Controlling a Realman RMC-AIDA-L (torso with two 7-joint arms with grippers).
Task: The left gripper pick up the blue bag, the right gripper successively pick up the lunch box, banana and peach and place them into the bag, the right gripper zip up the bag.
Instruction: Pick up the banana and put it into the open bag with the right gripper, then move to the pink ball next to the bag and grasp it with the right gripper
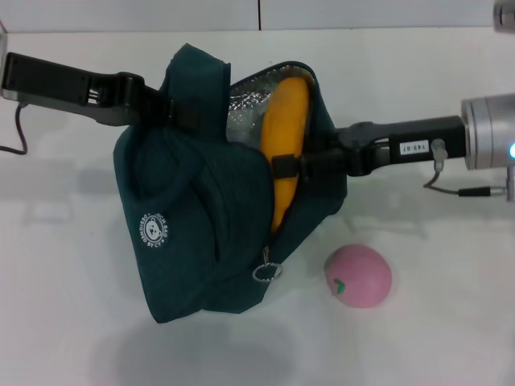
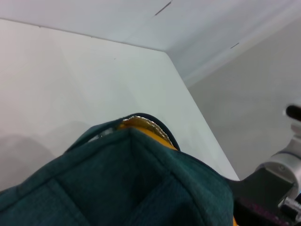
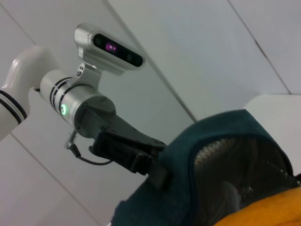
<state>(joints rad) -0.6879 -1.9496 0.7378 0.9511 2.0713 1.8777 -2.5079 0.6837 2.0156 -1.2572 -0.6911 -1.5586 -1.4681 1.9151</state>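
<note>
Banana going into the bag — peach left to do.

Left end effector [image 1: 165, 108] clamped on the blue bag [image 1: 201, 233], holding it up. Right end effector [image 1: 294, 167] at the bag mouth, open beside the banana [image 1: 286, 137], which is mostly inside. Lunch box not visible. Peach [image 1: 359, 275] lies on the worktop [image 1: 434, 322] beside the bag. Next, probably: withdraw, fetch peach.

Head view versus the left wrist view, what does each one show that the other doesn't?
Only the head view shows the peach on the table, the bag's white logo, its ring zip-pull, and the left gripper at the bag. Only the left wrist view shows the table's far corner. Both show the blue bag, the banana in it, and the right gripper.
</note>
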